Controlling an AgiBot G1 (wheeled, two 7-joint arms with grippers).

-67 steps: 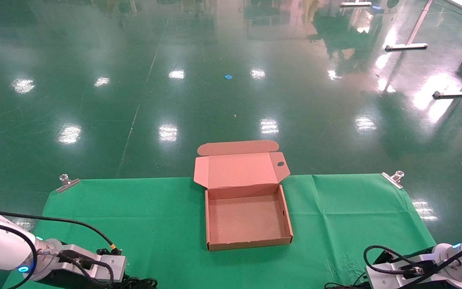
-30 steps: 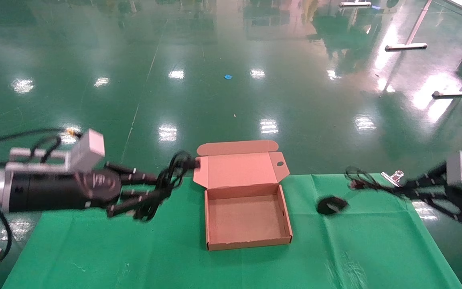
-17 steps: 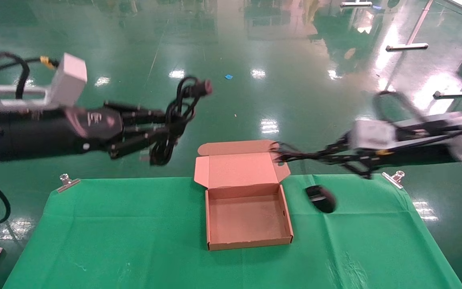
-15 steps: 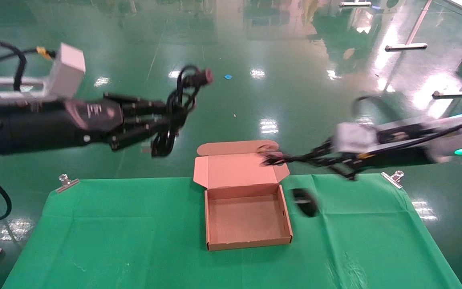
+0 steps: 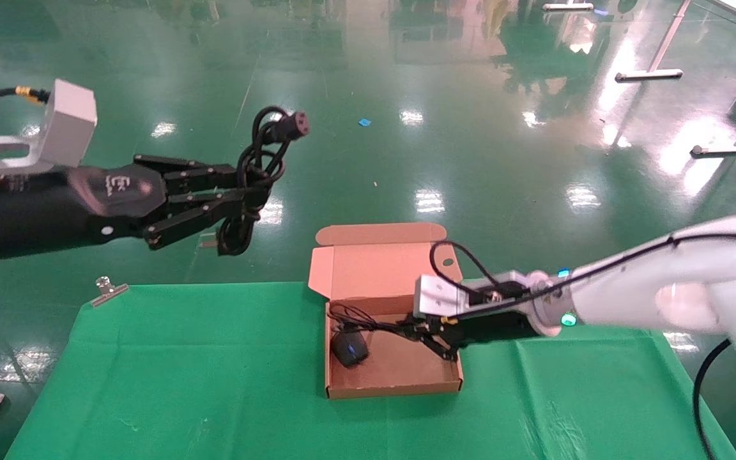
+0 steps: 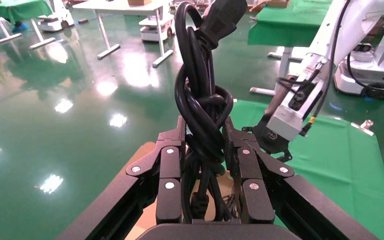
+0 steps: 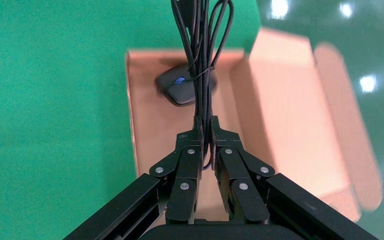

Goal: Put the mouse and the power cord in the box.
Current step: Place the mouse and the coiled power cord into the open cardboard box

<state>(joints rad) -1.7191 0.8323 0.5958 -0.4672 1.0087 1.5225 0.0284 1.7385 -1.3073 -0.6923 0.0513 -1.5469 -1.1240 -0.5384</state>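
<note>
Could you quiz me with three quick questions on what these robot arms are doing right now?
1. True or false: the mouse is inside the box.
2. What is the left gripper holding?
A. the power cord
B. a green cloth
C. nothing
3. Fill in: the right gripper is shut on the mouse's thin ____.

Key:
1. True. It is low in the box's left part.
2. A. The bundle is held in the air, to the left of the box and above it.
3. Cable, pinched between the fingertips.
</note>
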